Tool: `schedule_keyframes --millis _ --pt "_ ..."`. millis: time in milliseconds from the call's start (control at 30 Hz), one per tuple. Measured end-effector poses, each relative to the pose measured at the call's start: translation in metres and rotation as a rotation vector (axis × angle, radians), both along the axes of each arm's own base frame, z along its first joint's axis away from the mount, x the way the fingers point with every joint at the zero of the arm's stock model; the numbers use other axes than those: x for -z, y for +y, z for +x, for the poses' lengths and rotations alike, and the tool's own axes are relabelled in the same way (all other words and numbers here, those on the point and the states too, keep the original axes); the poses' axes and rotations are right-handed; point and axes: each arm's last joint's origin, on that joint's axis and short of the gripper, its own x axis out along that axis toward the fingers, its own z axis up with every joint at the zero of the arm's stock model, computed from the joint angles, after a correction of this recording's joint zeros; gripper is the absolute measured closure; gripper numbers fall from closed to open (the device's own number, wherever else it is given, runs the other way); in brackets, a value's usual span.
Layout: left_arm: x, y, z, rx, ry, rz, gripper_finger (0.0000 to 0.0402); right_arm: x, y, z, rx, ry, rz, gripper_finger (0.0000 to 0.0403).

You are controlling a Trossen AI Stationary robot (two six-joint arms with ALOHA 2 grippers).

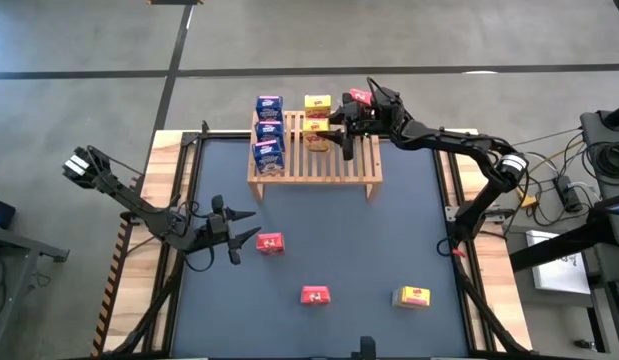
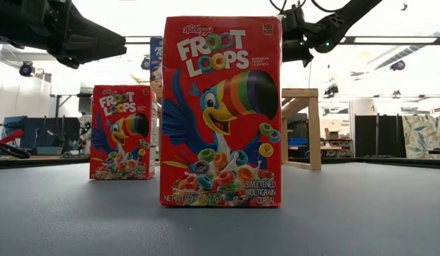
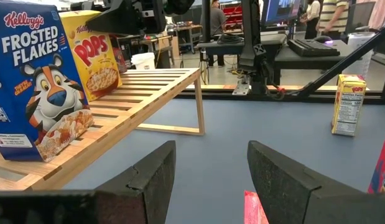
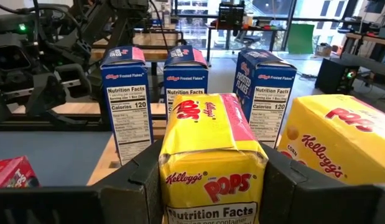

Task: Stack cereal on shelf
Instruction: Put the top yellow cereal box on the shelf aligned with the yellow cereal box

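Note:
The wooden shelf (image 1: 314,160) stands at the table's far middle. Three blue cereal boxes (image 1: 269,128) stand in a row on its left part. A yellow box (image 1: 317,102) stands at its far edge, and a red box (image 1: 359,97) shows by my right arm. My right gripper (image 1: 329,124) is opening around a second yellow box (image 4: 211,155) over the slats. On the table stand two red boxes (image 1: 271,243) (image 1: 315,294) and one yellow box (image 1: 414,296). My left gripper (image 3: 208,180) is open, its fingertips just short of the left red box (image 3: 254,211). My right gripper straddles the yellow box at two opposite sides (image 4: 170,180), one finger (image 4: 133,180) at each. The fingers come in level from the table's right side, over the shelf. The box's printed face tips upward. Whether its bottom rests on the slats is hidden.
The shelf's right half (image 1: 359,160) shows bare slats. The dark mat (image 1: 389,230) between the shelf and the loose boxes is free. In the low view the near red box (image 2: 221,110) fills the middle, and a shelf leg (image 2: 315,128) shows behind it.

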Motion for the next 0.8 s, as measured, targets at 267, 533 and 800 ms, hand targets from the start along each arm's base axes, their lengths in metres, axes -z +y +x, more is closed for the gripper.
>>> schedule_keyframes --millis 267,533,800 --pt "0.000 0.000 0.000 0.000 0.000 0.000 0.0218 -0.002 0.007 0.003 -0.015 0.001 0.001 0.0189" --pt "0.000 0.000 0.000 0.000 -0.001 -0.003 0.0218 -0.010 0.010 -0.001 -0.013 -0.020 -0.010 0.0168" --pt "0.000 0.000 0.000 0.000 -0.001 -0.003 0.0218 -0.023 0.019 -0.005 -0.025 -0.053 -0.025 0.0166"
